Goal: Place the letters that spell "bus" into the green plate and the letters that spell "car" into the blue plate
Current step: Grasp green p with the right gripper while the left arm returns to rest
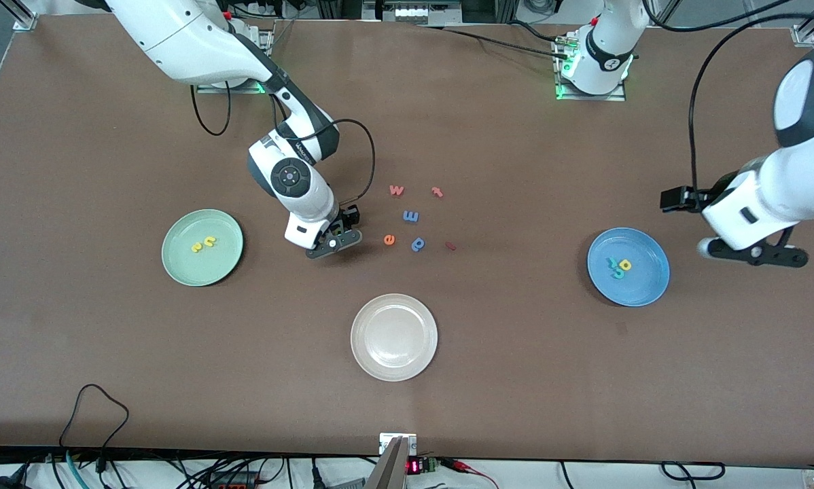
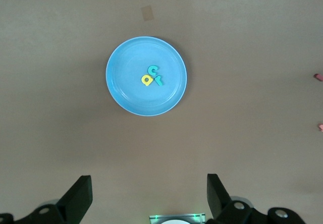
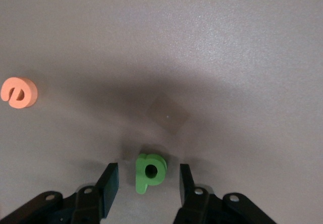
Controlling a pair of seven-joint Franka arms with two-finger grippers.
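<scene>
the green p [image 3: 150, 172] lies flat on the table, its stem pointing back toward the right gripper [image 3: 149, 183]. it sits between the two fingers [image 3: 110, 179], which are apart and not touching it. the right arm bends down beside the orange e [image 1: 389, 239]. the left gripper [image 2: 149, 196] hangs wide open by the blue plate [image 1: 645, 288], holding nothing, waiting.

Only readable stuff is the foam letters themselves: mid-frame a pink w [image 1: 397, 190], blue m [image 1: 410, 216], orange e [image 1: 389, 239]; the right wrist view shows a green p [image 3: 149, 172].
</scene>
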